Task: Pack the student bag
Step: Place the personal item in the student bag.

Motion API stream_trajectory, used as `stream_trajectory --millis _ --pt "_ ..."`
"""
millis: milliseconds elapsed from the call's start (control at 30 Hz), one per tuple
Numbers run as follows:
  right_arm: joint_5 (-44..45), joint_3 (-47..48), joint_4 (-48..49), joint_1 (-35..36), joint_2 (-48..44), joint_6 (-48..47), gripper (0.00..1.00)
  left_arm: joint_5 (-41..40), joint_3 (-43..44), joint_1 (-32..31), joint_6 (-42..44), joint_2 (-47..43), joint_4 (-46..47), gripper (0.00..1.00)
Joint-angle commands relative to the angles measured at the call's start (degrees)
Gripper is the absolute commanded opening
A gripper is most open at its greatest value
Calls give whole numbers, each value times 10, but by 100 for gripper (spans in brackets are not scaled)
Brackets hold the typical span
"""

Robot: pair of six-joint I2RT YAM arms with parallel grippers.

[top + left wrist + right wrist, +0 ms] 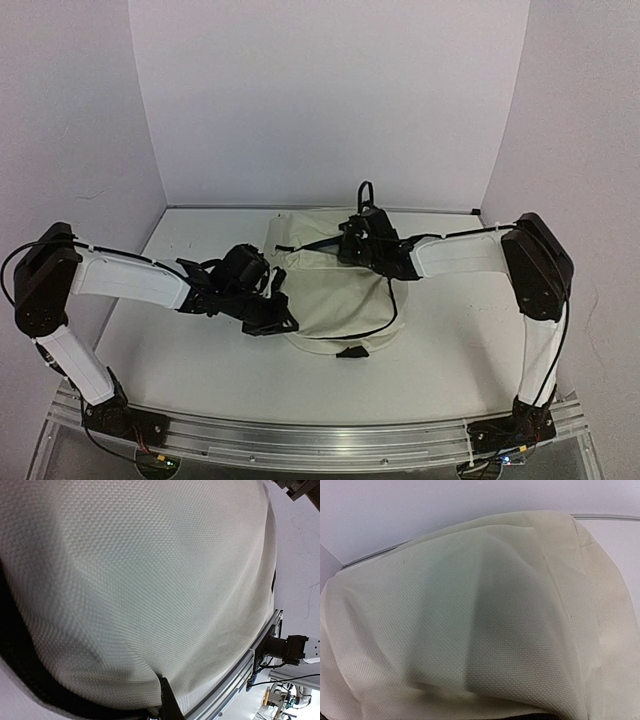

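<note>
Nearest the arm bases, the left end effector [270,318] sits at the left edge of the student bag [335,295] with its jaws closed. Its wrist view shows cream fabric creasing in toward the one visible finger [168,703], so it seems to pinch the cloth. The bag lies slumped in the middle of the desk [200,365]. The step looks like opening up the bag, so that pinch should be firm and raised gently, or the weave may slip free. Farther back, the right end effector [360,245] is over the bag's far end; I cannot tell whether it is open or grips anything. It would do best to take the zipper edge, not loose cloth.
</note>
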Motion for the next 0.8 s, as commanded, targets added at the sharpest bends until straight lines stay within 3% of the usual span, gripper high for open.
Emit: stream_trajectory --millis 0,100,233,400,600,767 --pt "-56 -24 20 -12 -59 -47 55 -32 -31 -9 -1 -83 -51 11" --pt "-105 -75 15 -11 -116 -73 62 -65 -38 -8 9 -135 -65 41" --pt "-148 -137 13 -3 -202 -109 65 -88 -30 16 14 -179 -103 59" --pt "-179 -98 -25 20 -226 -130 63 -27 -31 107 19 -188 -90 63" --pt "-191 37 -112 48 -130 -207 62 -29 -37 184 8 -200 -25 63" --pt "-182 170 -178 62 -39 -303 59 24 -34 233 -13 -175 36 67"
